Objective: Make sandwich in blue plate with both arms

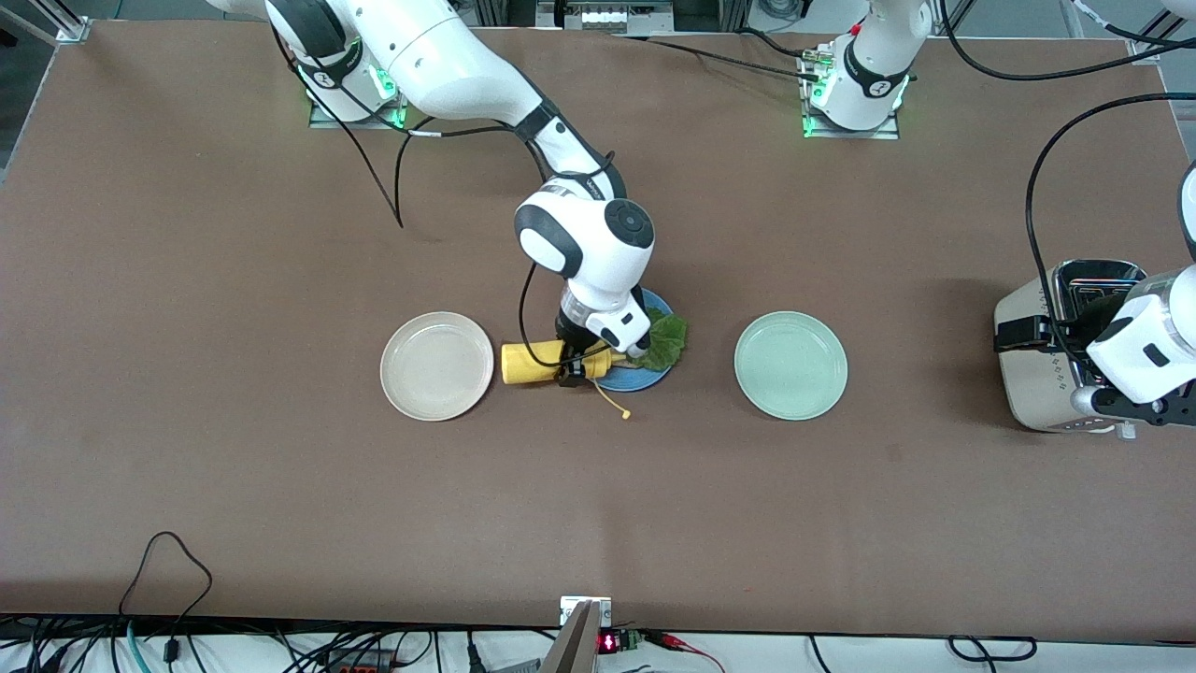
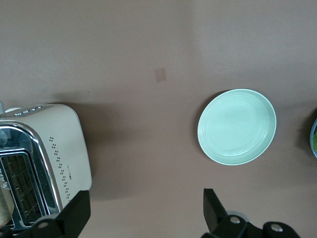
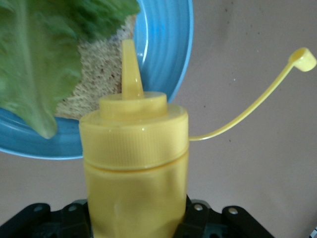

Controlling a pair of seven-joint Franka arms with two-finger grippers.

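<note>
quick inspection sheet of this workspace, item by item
surface: brown table, bare between items
job's things: blue plate holds a bread slice and lettuce leaf
clutter: beige plate, pale green plate, toaster
grippers: right gripper shut on yellow squeeze bottle, nozzle over the blue plate; left gripper open beside the toaster, waiting
cables: black cable on the table's front edge
surroundings: cables and small electronics along the front edge, metal frame parts behind the far edge

Right tool (image 1: 581, 366) gripping yellow bottle (image 1: 547, 361) over blue plate (image 1: 645, 379), lettuce (image 1: 665, 338)
</note>
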